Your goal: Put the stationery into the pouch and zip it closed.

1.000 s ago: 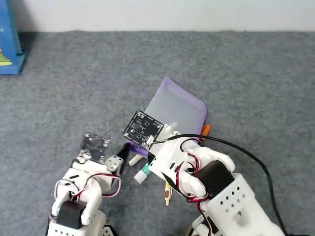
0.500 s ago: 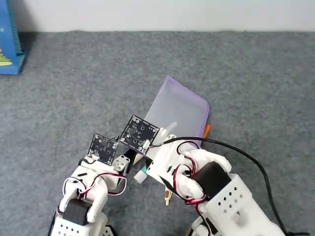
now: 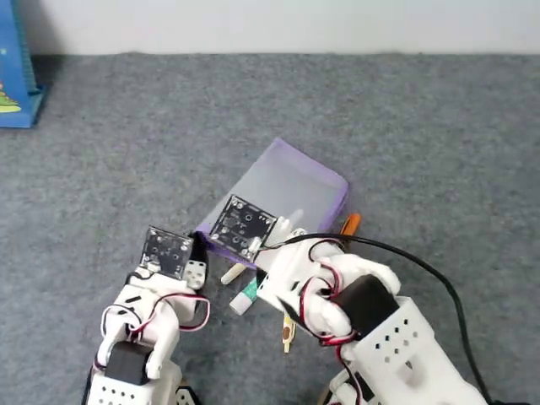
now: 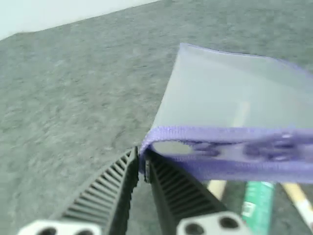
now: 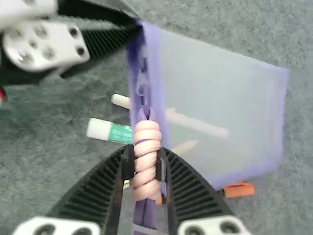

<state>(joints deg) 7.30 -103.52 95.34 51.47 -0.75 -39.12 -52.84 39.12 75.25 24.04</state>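
Note:
A translucent purple pouch (image 3: 291, 190) lies on the grey carpet with its zip edge toward both arms. My left gripper (image 4: 142, 159) is shut on the pouch's corner (image 4: 149, 142); from above it sits at the pouch's near left corner (image 3: 201, 246). My right gripper (image 5: 145, 152) is shut on the pink coiled zip pull (image 5: 145, 161) on the zip edge. Outside the pouch, under that edge, lie a green-and-white glue stick (image 3: 245, 297), a white stick (image 3: 233, 273) and a yellow pen (image 3: 288, 332). An orange item (image 3: 350, 224) pokes out beside the pouch.
A blue box (image 3: 15, 67) stands at the far left edge by the white wall. A black cable (image 3: 422, 270) trails over the right arm. Open carpet lies beyond and to the right of the pouch.
The left gripper has shut on the pouch's corner, and the pouch has shifted only slightly.

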